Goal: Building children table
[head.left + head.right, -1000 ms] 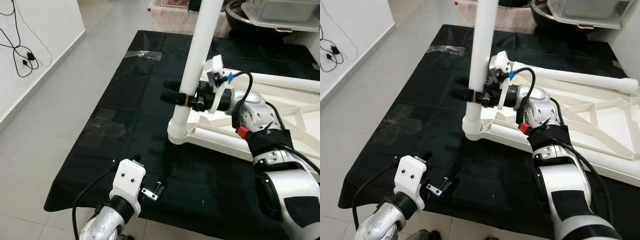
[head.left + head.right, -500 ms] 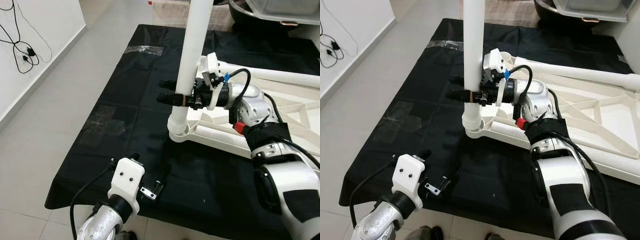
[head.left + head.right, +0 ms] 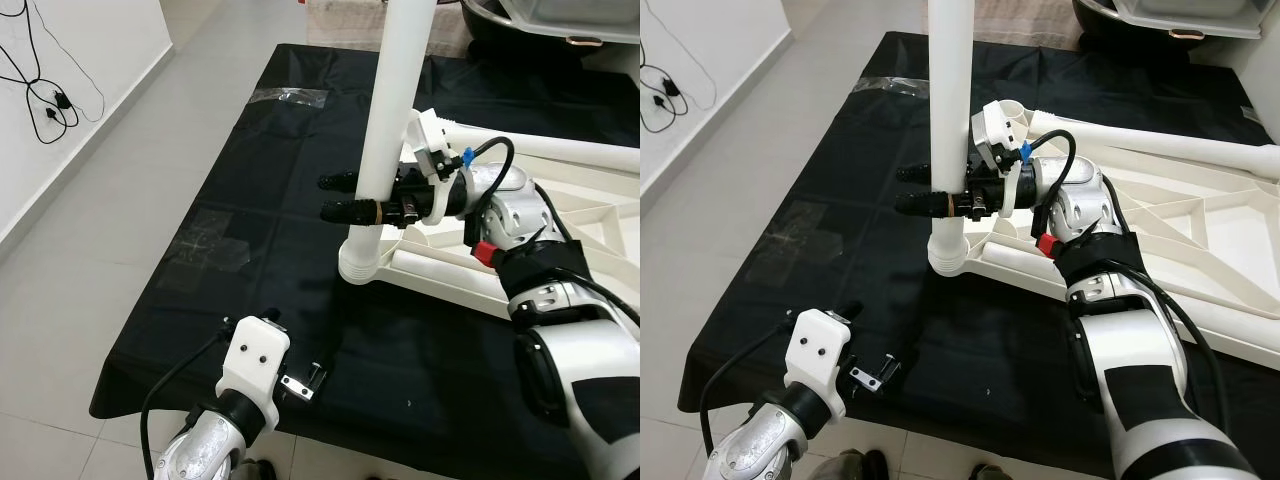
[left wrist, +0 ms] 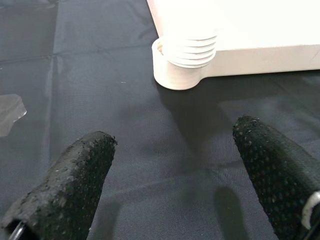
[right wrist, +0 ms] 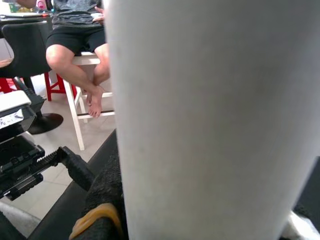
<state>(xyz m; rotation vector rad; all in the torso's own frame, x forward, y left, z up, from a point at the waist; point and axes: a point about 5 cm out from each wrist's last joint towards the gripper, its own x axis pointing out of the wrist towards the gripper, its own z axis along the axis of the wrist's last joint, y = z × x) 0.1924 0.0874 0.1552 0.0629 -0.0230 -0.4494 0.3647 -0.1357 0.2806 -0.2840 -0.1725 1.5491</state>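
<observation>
A black cloth (image 3: 260,210) was spread over a table, with pale tiles (image 3: 90,250) seen to its left. On the right half of the cloth an upturned white children's table top (image 3: 1200,260) was laid flat, a loose white leg (image 3: 1160,150) resting along its far edge. A second white table leg (image 3: 390,130) was stood upright in the round corner socket (image 3: 362,268) at the near left corner of the top. This leg was pinched by the right claw (image 3: 345,197) from the right side, its two black fingers being pressed against the tube with their tips projecting past it to the left. In the right wrist view the leg (image 5: 215,120) was seen close up, and a seated person's legs (image 5: 75,60) were seen beyond it. The left claw (image 4: 180,185) was held low over the near edge of the cloth, well apart from the socket, its fingers (image 4: 75,175) spread and nothing between them.
</observation>
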